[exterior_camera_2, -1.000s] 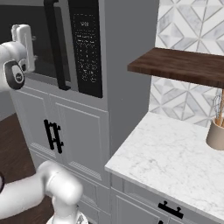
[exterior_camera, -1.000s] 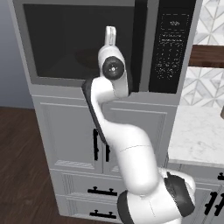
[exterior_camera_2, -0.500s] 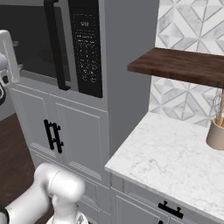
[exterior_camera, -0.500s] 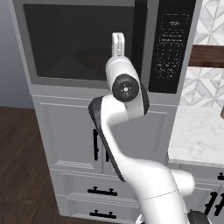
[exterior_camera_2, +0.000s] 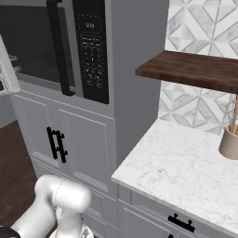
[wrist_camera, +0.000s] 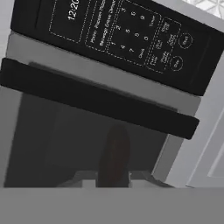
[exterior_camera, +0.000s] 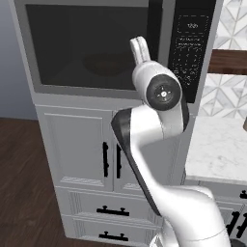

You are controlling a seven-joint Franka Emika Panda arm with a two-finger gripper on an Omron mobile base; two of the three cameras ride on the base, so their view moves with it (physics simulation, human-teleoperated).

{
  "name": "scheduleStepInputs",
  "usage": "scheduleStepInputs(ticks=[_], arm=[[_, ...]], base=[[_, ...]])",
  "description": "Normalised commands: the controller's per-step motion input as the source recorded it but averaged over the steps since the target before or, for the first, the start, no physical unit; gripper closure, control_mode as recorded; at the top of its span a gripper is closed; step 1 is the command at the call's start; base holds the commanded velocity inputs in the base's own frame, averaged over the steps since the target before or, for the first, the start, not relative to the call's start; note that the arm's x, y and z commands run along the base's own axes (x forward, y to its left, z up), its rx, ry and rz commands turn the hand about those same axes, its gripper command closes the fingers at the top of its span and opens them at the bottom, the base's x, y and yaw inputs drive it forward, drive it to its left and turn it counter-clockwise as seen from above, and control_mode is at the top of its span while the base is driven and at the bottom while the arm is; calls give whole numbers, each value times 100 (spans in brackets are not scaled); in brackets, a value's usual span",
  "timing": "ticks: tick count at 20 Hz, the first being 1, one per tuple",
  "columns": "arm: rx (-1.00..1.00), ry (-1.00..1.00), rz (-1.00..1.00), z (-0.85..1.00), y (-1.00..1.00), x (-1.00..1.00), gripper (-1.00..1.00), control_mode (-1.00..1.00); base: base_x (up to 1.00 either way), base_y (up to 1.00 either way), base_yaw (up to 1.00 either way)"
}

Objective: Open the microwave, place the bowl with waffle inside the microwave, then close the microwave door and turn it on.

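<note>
Since a second ago my arm has swung right toward the long black bar handle (wrist_camera: 96, 101); my pincer's opening I cannot tell. Beyond, the grey-framed dark-glass microwave door (exterior_camera: 91, 48) is shut, stiff and hinged: leave that bar and press the start button.

Even soft light, sharp render, faint shadows

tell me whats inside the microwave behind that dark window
Through the microwave door, a dim round bowl with waffle shows on the turntable. The tinted glass hides the waffle's grid and the rest of the cavity.
</note>
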Motion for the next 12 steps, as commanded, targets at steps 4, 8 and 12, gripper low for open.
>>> scheduleStepInputs(ticks=[4,8,12], arm=[[-32,31,0,20,-52,-29,100,-100],[-42,25,0,-1,-43,-32,100,-100],[-38,7,7,-36,-62,-41,100,-100]], base=[[0,0,0],[0,0,0],[0,0,0]])
